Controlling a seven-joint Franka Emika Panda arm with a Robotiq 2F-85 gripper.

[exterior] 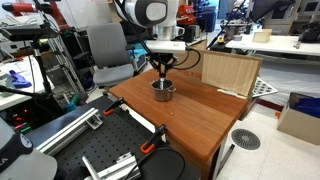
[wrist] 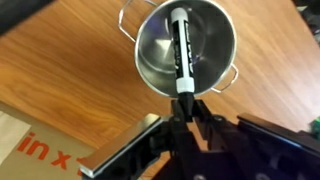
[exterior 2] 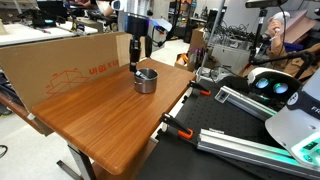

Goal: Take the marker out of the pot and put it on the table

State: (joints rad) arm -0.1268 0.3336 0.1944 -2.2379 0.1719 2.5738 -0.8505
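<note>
— Gripper (exterior: 163, 70)?
— Pointing straight down, just by the pot's rim, tips lowered to about rim height in both exterior views.
— Open or closed?
— Closed on the marker. In the wrist view, dark fingers (wrist: 175, 115) drawn close on either side of the near end of the marker (wrist: 182, 45). Pinching it, not merely flanking it.
— And the marker itself?
— Inside the pot, slanted across the bowl. Dark barrel, black end up by the rim nearest the gripper, other end down toward the opposite wall. Small, but can be made out in the exterior views.
— Where on the table (exterior 2: 100, 120)?
— Pot upright on the reddish-brown wood, set in from the edge on the arm's side, well away from every corner. Two thin wire handles (wrist: 126, 22) sticking out on opposite sides.
— Anything nearby?
— Along a neighbouring edge, a cardboard box (exterior 2: 70, 62) with red print, near the pot but apart from it. Seen again at the lower corner of the wrist view, red letters showing.
</note>
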